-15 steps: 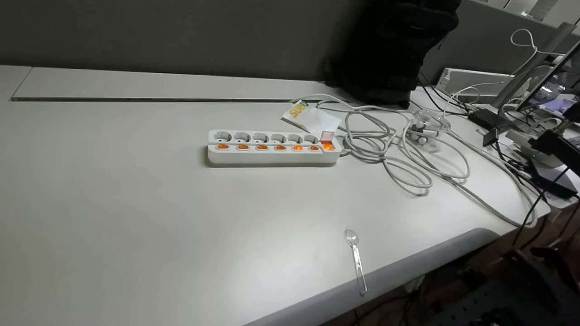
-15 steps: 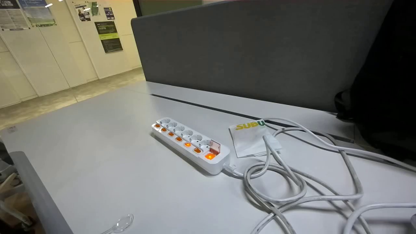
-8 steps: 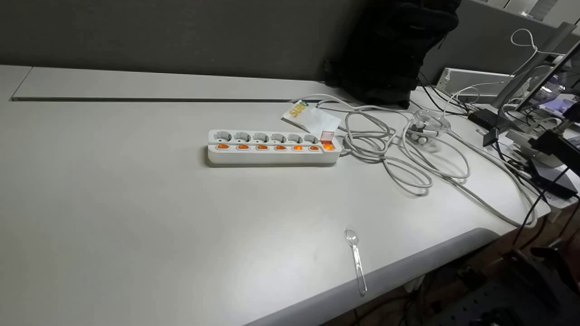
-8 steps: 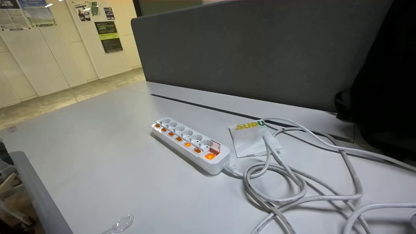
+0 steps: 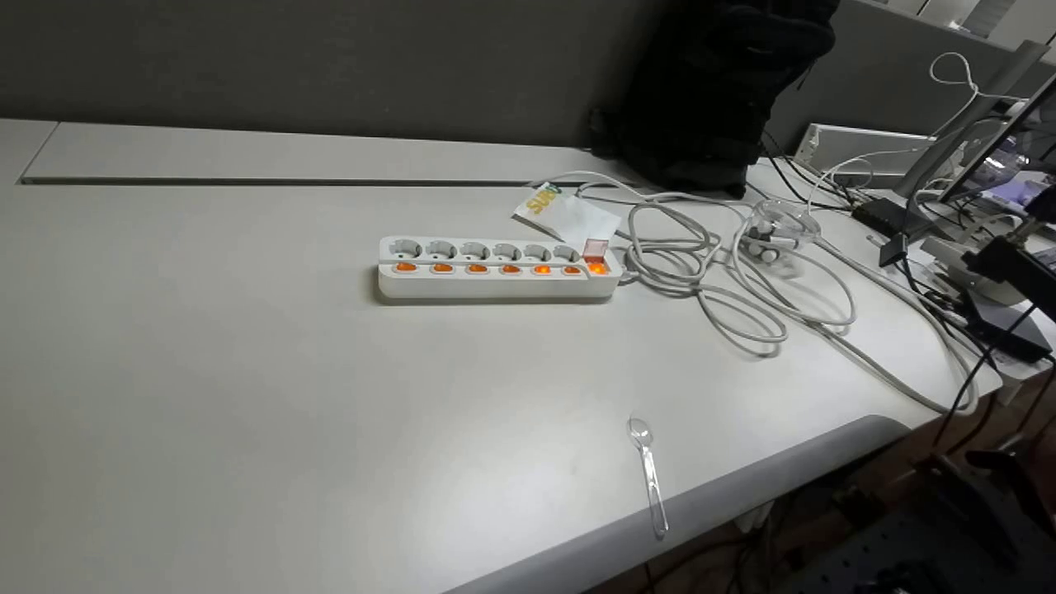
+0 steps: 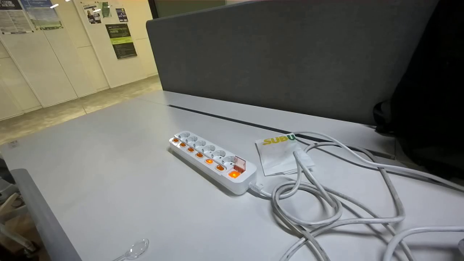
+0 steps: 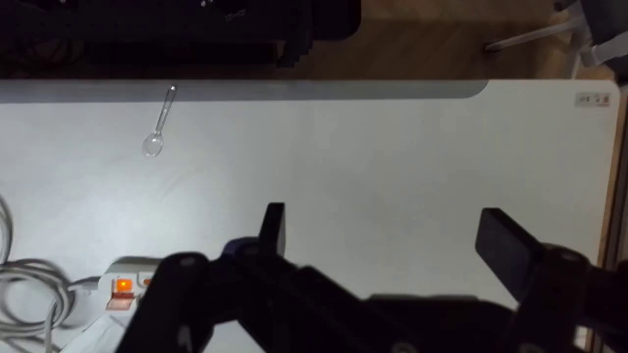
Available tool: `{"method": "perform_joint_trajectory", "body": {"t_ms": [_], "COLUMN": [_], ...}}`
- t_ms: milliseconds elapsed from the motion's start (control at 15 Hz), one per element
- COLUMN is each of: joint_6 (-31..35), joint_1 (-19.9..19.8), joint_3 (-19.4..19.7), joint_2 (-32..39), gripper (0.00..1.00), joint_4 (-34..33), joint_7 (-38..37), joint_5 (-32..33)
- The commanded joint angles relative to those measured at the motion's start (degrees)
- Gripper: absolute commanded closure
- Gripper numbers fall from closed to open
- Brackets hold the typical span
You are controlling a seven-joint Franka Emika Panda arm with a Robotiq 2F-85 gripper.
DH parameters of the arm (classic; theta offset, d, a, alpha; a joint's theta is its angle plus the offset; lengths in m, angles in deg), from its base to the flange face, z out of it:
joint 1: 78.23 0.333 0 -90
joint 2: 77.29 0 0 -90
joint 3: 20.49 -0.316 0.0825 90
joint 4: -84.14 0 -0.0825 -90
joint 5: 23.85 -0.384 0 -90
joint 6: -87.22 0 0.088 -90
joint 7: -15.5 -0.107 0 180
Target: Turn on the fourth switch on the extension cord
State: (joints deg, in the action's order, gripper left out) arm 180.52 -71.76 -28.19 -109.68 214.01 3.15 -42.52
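The extension cord, a long white power strip, lies on the table in both exterior views (image 5: 495,287) (image 6: 212,168). It has a row of sockets, small orange switches and a larger switch at the cable end. The larger switch (image 5: 597,269) glows, and so does the small switch second from that end (image 5: 541,270). The fourth switch from the far end (image 5: 511,270) looks unlit. In the wrist view only the cable end of the strip (image 7: 128,269) shows at lower left; a finger hides the rest. My gripper (image 7: 381,215) is open and empty above the table, out of both exterior views.
A clear plastic spoon (image 5: 648,470) lies near the front edge. A white paper packet (image 5: 569,216) and tangled cables (image 5: 685,256) lie by the strip's cable end. A black backpack (image 5: 701,91) stands against the grey partition (image 5: 289,66). Monitor and clutter stand at the right.
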Motion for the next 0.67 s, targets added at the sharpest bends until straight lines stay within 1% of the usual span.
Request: {"method": "perform_joint_trajectory", "body": {"t_ms": [0,200,267,333,600], "joint_6": [10.78,20.24,23.35,26.45,37.69], "joint_1": [-3.35,-4.98,-5.5,-6.04,-8.21], "joint_3": [-3.02,-4.09,-4.31,-4.51,-5.18], "joint_2": [0.79,3.71,5.21,6.74,13.27], "gripper": [0.0,0.0,0.25,0.27,0.55], "joint_4": [3.38,6.73,7.93,8.98,12.18], "joint_7": [-2.75,-5.27,-6.24,-7.64,-15.08], "joint_5": [6.01,10.51,11.85,13.17,18.72]}}
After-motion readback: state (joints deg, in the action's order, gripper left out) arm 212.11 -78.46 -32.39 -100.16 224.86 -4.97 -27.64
